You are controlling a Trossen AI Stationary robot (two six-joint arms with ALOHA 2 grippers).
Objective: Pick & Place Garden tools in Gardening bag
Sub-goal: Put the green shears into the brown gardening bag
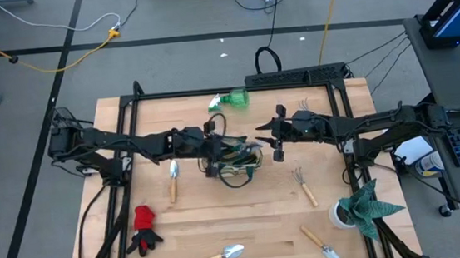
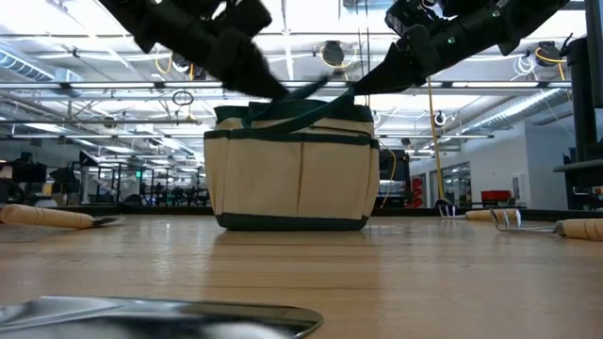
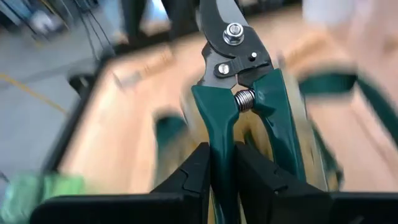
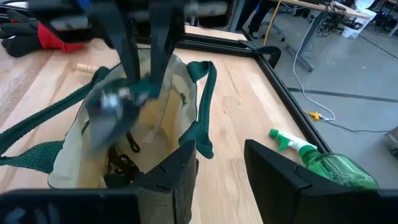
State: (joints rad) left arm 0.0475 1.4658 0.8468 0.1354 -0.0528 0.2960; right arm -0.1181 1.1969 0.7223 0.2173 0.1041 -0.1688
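Shears (image 3: 239,93) with green handles sit clenched in our left tool (image 3: 222,171), hanging over the gardening bag's (image 1: 234,160) open mouth at the centre of the high view. Our right tool (image 4: 221,165) is partly open, one finger inside the bag's rim. On the table (image 1: 264,226) we see a spray bottle (image 1: 232,100) above the bag, a red glove (image 1: 144,220) lower left, and trowels (image 1: 224,255) along the lower edge.

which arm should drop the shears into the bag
Left. The left hand is shut on the pruning shears right above the open gardening bag. The right hand is open beside the bag, holding nothing.
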